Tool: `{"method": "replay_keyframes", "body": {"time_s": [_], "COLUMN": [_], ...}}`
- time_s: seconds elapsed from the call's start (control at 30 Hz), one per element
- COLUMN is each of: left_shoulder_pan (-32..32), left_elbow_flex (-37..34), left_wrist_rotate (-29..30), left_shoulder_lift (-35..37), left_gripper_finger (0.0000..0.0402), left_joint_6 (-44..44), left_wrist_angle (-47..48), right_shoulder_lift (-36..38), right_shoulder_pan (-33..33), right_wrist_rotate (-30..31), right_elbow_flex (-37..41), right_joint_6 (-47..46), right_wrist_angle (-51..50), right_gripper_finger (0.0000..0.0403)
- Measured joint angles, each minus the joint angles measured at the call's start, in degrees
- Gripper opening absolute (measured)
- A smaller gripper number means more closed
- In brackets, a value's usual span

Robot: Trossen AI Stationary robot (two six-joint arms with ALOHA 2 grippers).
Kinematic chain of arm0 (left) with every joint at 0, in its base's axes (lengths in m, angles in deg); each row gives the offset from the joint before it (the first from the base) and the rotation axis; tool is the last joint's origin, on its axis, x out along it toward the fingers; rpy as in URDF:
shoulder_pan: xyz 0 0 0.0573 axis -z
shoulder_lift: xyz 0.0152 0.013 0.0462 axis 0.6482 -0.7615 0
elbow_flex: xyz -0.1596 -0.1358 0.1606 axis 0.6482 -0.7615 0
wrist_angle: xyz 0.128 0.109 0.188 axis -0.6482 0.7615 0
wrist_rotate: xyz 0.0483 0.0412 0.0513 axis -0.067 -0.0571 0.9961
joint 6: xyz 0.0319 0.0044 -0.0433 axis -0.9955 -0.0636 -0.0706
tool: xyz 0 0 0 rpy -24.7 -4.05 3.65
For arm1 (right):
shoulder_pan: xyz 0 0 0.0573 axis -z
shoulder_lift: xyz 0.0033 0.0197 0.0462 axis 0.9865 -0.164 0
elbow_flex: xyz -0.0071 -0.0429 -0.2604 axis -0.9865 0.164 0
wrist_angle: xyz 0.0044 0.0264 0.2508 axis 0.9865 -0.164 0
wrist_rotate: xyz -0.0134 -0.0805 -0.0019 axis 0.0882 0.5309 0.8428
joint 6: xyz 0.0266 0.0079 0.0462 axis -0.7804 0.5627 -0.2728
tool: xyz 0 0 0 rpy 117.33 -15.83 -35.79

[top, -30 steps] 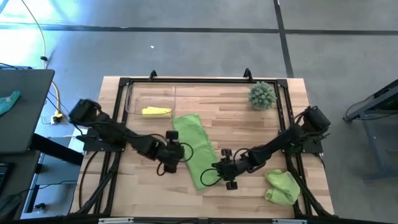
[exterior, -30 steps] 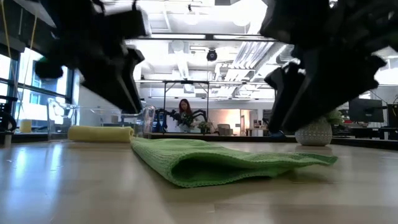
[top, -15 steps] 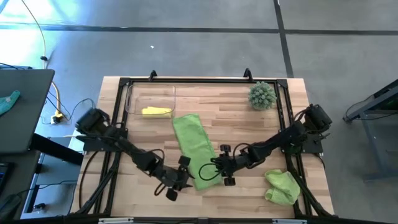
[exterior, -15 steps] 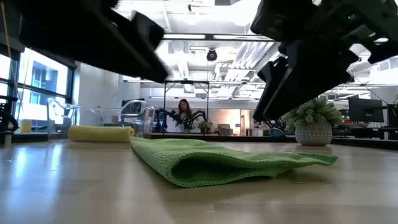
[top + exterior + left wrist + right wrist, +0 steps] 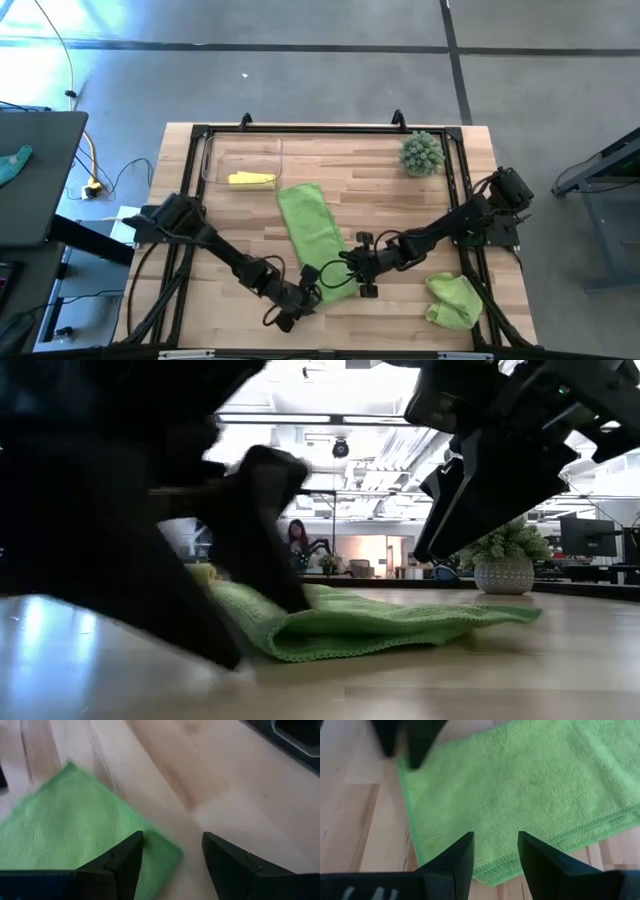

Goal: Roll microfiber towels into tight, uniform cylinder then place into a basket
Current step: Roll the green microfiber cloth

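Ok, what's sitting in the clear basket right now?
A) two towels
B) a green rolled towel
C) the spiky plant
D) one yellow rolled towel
D: in the high view the clear basket holds only the yellow towel roll, while the flat green towel lies mid-table, the crumpled green towel sits at the near right corner, and the plant stands at the far right.

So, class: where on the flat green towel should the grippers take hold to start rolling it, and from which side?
Grip the green towel at its near short edge, one corner each, coming from above. It lies flat and long, so rolling lengthwise starts there; the left gripper and right gripper already flank that end, open.
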Motion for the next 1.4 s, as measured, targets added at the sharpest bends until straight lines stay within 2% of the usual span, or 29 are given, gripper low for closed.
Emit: {"method": "replay_keyframes", "body": {"time_s": [0.2, 0.43, 0.83, 0.97, 1.1, 1.23, 1.4], "left_shoulder_pan": [-0.21, -1.11, -1.39, -1.55, -2.01, -3.51, -5.4], "left_elbow_flex": [0.92, 0.9, 2.78, 4.83, 6.77, 7.46, 7.32], "left_wrist_rotate": [0.84, 0.57, 2.03, 2.35, 6.97, 10.49, 10.23], "left_shoulder_lift": [0.04, 0.19, 0.36, 3.14, 8.28, 12.34, 13.91], "left_gripper_finger": [0.0178, 0.0146, 0.0008, 0.0011, 0.0012, 0.0007, 0.0006], "left_joint_6": [3.69, 12.7, 17.14, 17.62, 17.83, 19.1, 19.12], "left_wrist_angle": [4.35, 7.02, 9.57, 14.41, 20.22, 23.31, 24.98], "right_shoulder_lift": [-0.2, -0.22, -0.21, 0.96, 3.1, 3.52, 2.78], "right_shoulder_pan": [-0.39, -0.51, -3.3, -4.03, -4.62, -6.0, -8.81], "right_wrist_rotate": [-0.46, -0.62, -4.99, -7.34, -7.28, -2.24, 13.41], "right_elbow_flex": [0.01, 0.0, 0.0, 0.0, 0.0, 0.0, -0.04], "right_joint_6": [-0.13, -1.28, -1.14, -1.24, -1.12, 0.24, 7.8], "right_wrist_angle": [-0.37, -0.26, -0.12, -0.93, -0.59, 3.95, 6.5], "right_gripper_finger": [0.0144, 0.0144, 0.0144, 0.0144, 0.0144, 0.0144, 0.0144]}}
